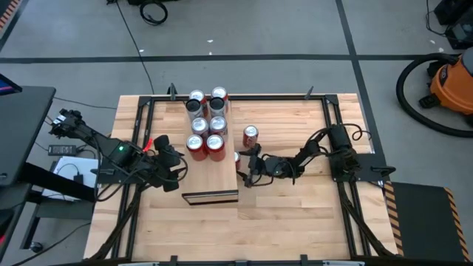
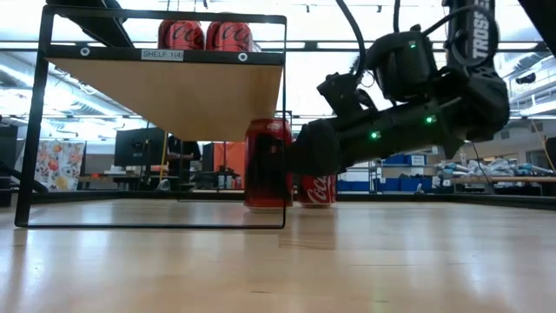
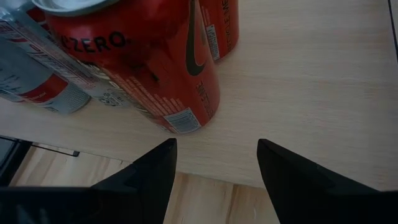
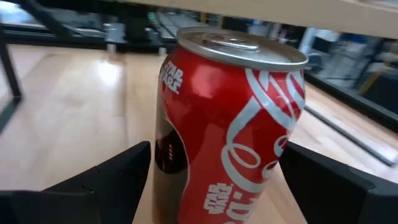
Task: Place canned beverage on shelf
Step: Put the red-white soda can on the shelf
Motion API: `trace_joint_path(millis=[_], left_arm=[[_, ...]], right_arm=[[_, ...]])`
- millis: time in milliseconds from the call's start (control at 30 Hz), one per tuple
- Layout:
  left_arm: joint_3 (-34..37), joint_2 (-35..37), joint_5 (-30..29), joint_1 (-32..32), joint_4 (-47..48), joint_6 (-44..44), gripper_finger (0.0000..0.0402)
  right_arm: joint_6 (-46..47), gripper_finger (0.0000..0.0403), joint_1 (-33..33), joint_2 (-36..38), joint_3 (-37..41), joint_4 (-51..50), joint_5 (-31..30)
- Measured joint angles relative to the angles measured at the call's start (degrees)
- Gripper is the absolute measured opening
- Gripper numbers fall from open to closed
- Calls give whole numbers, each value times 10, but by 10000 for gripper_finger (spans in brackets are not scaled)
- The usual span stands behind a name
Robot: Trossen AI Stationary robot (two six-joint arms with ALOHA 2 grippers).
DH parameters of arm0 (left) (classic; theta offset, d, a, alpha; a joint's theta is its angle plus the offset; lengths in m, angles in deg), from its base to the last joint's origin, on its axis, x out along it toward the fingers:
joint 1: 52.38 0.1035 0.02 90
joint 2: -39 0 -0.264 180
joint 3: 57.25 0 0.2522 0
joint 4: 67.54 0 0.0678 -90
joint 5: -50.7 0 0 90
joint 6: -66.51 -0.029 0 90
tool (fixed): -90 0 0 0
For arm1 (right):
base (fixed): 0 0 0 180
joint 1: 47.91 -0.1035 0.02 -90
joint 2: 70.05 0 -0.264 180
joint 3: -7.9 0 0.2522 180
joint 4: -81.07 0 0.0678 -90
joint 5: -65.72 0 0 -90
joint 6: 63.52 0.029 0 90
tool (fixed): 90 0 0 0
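The right gripper (image 1: 242, 168) stands open around a red can (image 4: 231, 127) on the table, beside the shelf (image 1: 212, 179). It should close squarely at mid-height, then lift straight. The left gripper (image 3: 214, 163) waits open over the shelf top.

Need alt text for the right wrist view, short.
A red cola can stands upright on the pale wood tabletop, filling the space between the two dark fingers of the right claw, which is open around it. The underside of the shelf runs overhead, with blurred room clutter behind.
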Motion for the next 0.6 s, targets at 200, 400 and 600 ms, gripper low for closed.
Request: trace_joint_path(millis=[200, 400, 600], left_arm=[[0, 0, 0, 0, 0, 0, 233], [0, 0, 0, 0, 0, -1, 233], [0, 0, 0, 0, 0, -1, 233]], right_arm=[[10, 396, 33, 0, 0, 0, 106], [-15, 398, 42, 0, -12, -6, 137], [-33, 398, 42, 0, -65, -70, 135]])
